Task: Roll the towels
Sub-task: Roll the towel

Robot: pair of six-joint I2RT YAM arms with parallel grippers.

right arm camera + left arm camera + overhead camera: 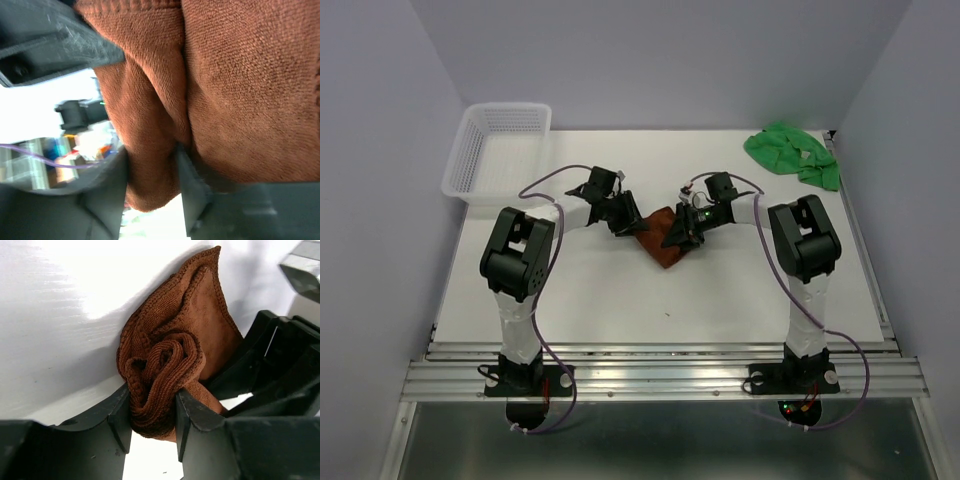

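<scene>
While pinched from both sides, rust-brown towel (pixel 667 245) half rolled
Left gripper (pixel 152 425) clamps the coil, apparently against unwinding; right gripper (pixel 152 190) clamps a fold.

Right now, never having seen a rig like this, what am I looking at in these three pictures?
A left arm and a right arm are bolted to a white table. The overhead picture looks down from behind them; the other two come from cameras on each wrist. Both the left end effector and right end effector pinch folds of one rust-brown towel at the table's middle. A green towel lies crumpled at the far right; a white mesh basket sits far left.
</scene>
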